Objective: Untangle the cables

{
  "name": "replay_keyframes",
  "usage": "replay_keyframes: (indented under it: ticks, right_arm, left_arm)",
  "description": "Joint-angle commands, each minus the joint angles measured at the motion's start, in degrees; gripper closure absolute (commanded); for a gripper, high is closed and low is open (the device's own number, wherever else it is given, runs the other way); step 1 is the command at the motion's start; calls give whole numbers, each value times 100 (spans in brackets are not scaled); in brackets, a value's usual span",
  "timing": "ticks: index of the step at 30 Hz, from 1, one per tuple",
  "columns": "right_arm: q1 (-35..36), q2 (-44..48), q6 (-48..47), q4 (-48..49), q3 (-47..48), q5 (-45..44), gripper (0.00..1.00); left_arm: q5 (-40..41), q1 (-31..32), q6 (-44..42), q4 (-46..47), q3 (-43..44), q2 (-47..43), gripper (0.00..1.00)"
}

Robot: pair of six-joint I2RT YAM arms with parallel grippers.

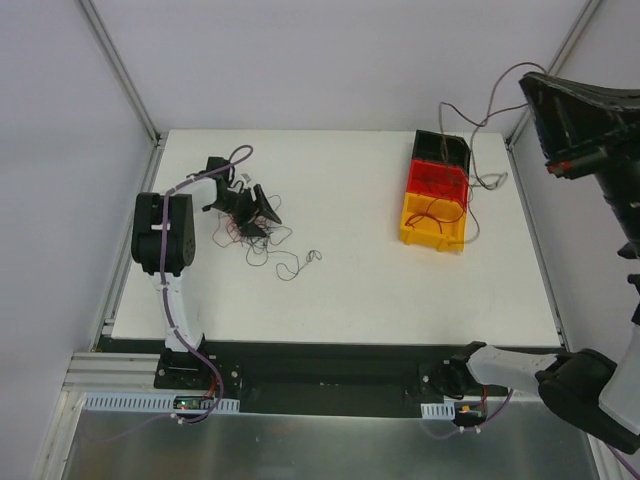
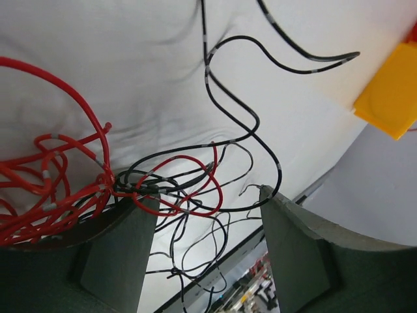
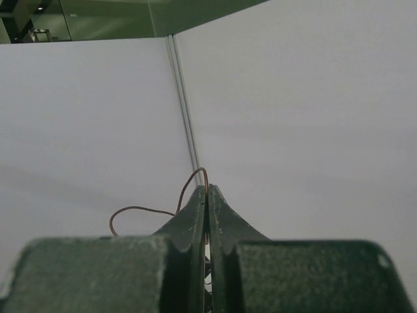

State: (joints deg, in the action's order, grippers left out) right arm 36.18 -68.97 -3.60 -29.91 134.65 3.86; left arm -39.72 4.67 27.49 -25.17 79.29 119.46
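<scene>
Handling is looking light on weight but hard on control. The thin red and black cables (image 2: 176,189) are appearing nearly weightless, limp and springy, so a pulled strand is likely dragging its neighbours along, and a hard tug is risking a tighter knot. An outer loop, such as the black curl (image 2: 254,124) arching away from the knot, is seeming a better place to pinch than the dense crossing.

The tangle is lying toward the left of the white tabletop (image 1: 380,290), a loose scribble of red coils and black loops, with one curly strand (image 1: 300,265) trailing just beside it. The left gripper (image 2: 208,215) is hovering with its dark fingers spread, loops lying between them and nothing grasped. The right gripper (image 3: 207,195) is raised high at the far right. It is clenched on a single thin reddish wire (image 3: 195,173) that is running down to the stacked black, red and yellow plastic bins (image 1: 432,240), where more wires are resting.
</scene>
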Motion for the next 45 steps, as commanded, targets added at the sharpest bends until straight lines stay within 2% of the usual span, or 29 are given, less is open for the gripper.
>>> replay_keyframes:
  ticks: [1,6,10,12,16,24,29,35,39,45]
  right_arm:
    - [-24,331,-457,363,-315,-351,99]
    - [-24,656,-817,372,-1298,-1175,100]
    - [-24,832,-801,135,-2492,-2063,100]
    - [-59,920,-722,126,-3021,-2257,100]
    - [-365,824,-494,143,-3489,-2285,99]
    - [-1718,-230,525,-208,-2620,-1064,100]
    - [-2483,-1029,1018,-68,-1917,-106,100]
    - [-3152,-1760,1177,-41,-1284,220,100]
    - [-3530,-1927,1344,-32,-1379,413,99]
    - [-3731,-1839,1519,354,-2179,572,100]
  left_arm:
    - [1107,-256,-639,-524,60,-176,36]
    - [765,-256,-727,-498,131,-993,31]
    - [861,-168,-823,-471,96,-1652,22]
    - [809,-37,-894,-471,105,-1978,14]
    - [817,288,-1026,-471,61,-2532,11]
    - [597,1097,-1070,-463,69,-3051,11]
    - [580,1124,-1035,-419,25,-3008,11]
    - [404,1151,-1017,-410,34,-2867,12]
    - [413,1151,-1026,-410,25,-2884,12]
    - [290,1151,-982,-401,43,-2726,12]
